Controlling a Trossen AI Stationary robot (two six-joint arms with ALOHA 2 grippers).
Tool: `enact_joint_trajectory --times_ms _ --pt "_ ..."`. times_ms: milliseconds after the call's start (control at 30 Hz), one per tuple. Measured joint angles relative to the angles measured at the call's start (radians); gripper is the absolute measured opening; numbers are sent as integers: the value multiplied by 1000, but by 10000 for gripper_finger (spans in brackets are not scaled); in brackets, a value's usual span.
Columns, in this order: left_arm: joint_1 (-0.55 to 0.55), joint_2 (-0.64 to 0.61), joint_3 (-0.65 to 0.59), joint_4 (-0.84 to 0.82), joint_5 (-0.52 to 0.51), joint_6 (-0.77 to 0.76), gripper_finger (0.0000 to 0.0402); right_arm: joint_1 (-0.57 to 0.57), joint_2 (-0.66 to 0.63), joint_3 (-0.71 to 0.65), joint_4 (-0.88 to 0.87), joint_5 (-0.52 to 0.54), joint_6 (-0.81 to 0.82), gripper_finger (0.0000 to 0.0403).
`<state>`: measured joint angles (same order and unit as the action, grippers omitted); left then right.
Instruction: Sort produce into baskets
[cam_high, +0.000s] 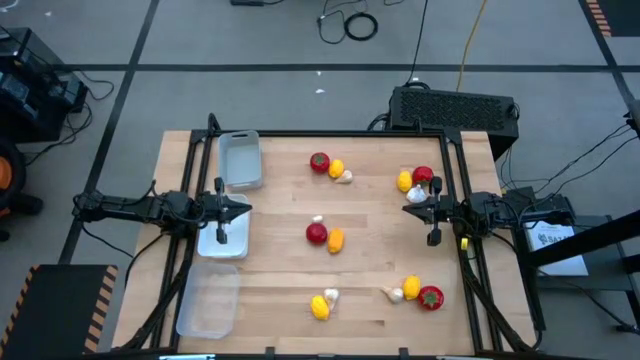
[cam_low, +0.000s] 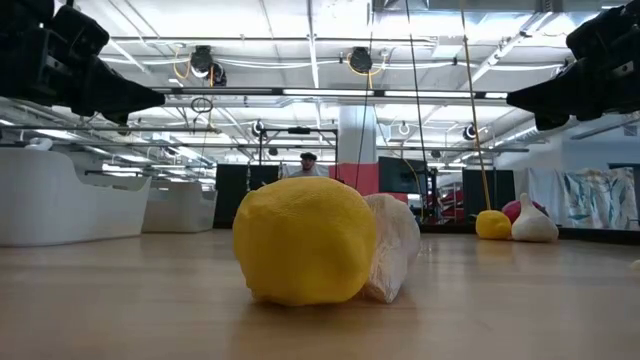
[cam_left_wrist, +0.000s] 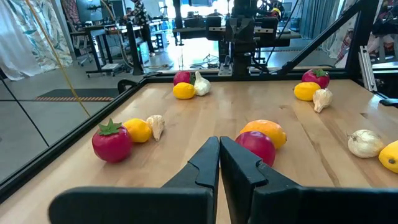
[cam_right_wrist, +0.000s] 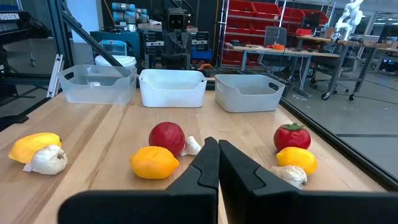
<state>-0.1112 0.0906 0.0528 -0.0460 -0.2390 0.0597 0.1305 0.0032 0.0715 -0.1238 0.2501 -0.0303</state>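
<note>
At the table's centre we find a red tomato (cam_high: 316, 233) touching an orange piece (cam_high: 335, 240), with a garlic bulb (cam_high: 318, 219) beside. These look light, stiff and smooth; we would grip each across its middle. At nine o'clock the left gripper (cam_high: 221, 238), fingers pressed together, hovers over the middle basket (cam_high: 207, 247); at three o'clock the right gripper (cam_high: 433, 238) is likewise closed and empty.

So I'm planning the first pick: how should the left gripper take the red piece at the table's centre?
Judging by the pose, come at the red piece from the side and pinch its round body across the free sides. The orange piece touches one flank and a garlic bulb sits close by another, so avoid closing across those. The left gripper is shut and must open first.
</note>
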Motion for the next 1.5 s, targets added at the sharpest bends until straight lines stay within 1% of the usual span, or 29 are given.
enact_joint_trajectory --times_ms 1033,1067,1167,1200,1333,1400,1500 --pt "0 0 0 18 0 16 22 0 0 0 0 0 0 0" --pt "0 0 0 33 0 -29 22 0 0 0 0 0 0 0" --pt "0 0 0 73 0 -244 22 0 0 0 0 0 0 0" --pt "0 0 0 85 -2 -281 22 0 0 0 0 0 -1 0" --pt "0 0 0 92 -9 -314 22 0 0 0 5 66 -49 0" --pt "0 0 0 95 -19 -314 22 0 0 0 6 60 -2 0" --pt "0 0 0 132 -80 -314 22 0 0 0 29 58 43 0"
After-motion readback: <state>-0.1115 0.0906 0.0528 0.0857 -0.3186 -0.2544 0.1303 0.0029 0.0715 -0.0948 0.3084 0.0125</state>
